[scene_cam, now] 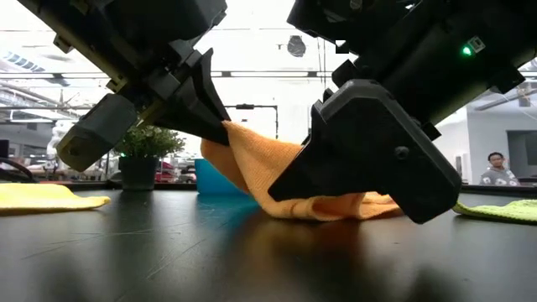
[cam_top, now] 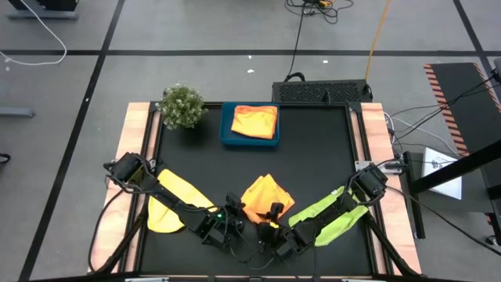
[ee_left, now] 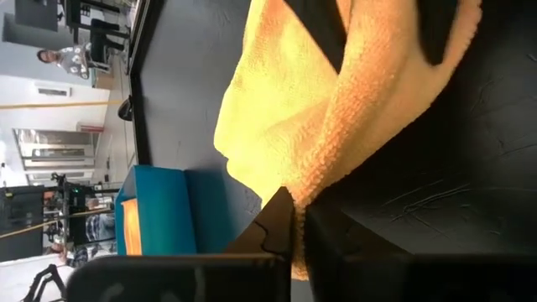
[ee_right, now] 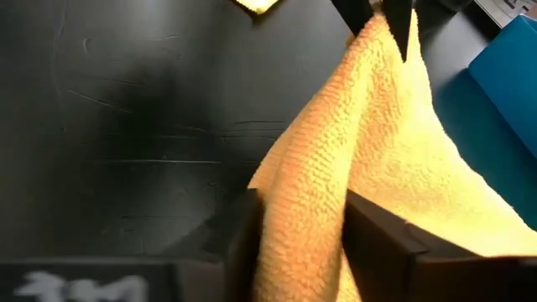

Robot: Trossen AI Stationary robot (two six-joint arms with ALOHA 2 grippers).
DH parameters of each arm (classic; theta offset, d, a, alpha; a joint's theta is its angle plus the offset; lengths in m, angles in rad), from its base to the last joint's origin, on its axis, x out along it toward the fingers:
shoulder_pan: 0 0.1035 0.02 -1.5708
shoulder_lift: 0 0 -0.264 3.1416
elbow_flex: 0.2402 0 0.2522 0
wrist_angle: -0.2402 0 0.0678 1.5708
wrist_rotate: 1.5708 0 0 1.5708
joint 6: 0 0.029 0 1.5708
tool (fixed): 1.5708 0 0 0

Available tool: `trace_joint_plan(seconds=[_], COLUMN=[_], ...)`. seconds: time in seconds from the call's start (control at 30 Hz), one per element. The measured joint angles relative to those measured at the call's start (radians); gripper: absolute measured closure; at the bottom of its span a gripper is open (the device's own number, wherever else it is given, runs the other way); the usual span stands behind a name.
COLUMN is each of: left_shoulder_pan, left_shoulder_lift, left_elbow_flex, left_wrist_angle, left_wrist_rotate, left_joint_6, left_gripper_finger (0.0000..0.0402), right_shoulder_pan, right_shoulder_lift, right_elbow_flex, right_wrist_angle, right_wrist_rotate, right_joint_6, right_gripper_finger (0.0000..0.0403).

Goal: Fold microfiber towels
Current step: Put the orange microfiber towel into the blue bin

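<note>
Looking down, left to right: a flat yellow microfiber towel point(cam_top: 166, 205) under the left arm, a crumpled orange-yellow microfiber towel point(cam_top: 267, 197) at the front middle of the black table point(cam_top: 313, 157), a lime green microfiber towel point(cam_top: 333, 215) under the right arm.
Left gripper point(cam_top: 232, 205): pinched shut on 1 corner of the orange-yellow towel; the low view shows that corner lifted off the table point(scene_cam: 225, 126), which the high view does not.
Left wrist view: the 2 dark fingers point(ee_left: 281, 226) meet on the cloth's edge point(ee_left: 323, 168); the towel hangs away from them in a fold.
Right gripper point(cam_top: 274, 215): at the towel's front right edge; its wrist view shows cloth point(ee_right: 306, 218) running between the 2 fingers point(ee_right: 377, 231), which stand apart on either side of it, not visibly clamped.
Low view only: the right gripper point(scene_cam: 369, 159) sits down on the towel, whose lower part point(scene_cam: 336, 205) lies bunched on the table.
Back of table, high view: a small green bushy plant point(cam_top: 182, 106) at left, then a blue rectangular tray point(cam_top: 227, 129) holding 1 folded orange-yellow towel point(cam_top: 256, 121).
Room beyond: a person point(scene_cam: 497, 168) shows at far right in the low view.
</note>
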Motion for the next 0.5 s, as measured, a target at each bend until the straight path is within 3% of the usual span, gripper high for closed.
trace_joint_plan(seconds=[0.23, 0.5], left_shoulder_pan=[-0.014, -0.055], left_shoulder_lift=[0.000, 0.000], left_elbow_flex=[0.000, 0.000], left_wrist_angle=[-0.073, -0.072], left_wrist_rotate=[0.000, -0.012], left_joint_6=[0.064, 0.083], left_gripper_finger=[0.0372, 0.0280], right_shoulder_pan=[0.000, -0.003], right_shoulder_lift=[0.000, -0.038], right_elbow_flex=[0.000, -0.001], right_wrist_angle=[0.000, 0.000], right_wrist_rotate=[0.000, -0.006], right_joint_6=[0.010, 0.021], right_gripper_finger=[0.0388, 0.0399])
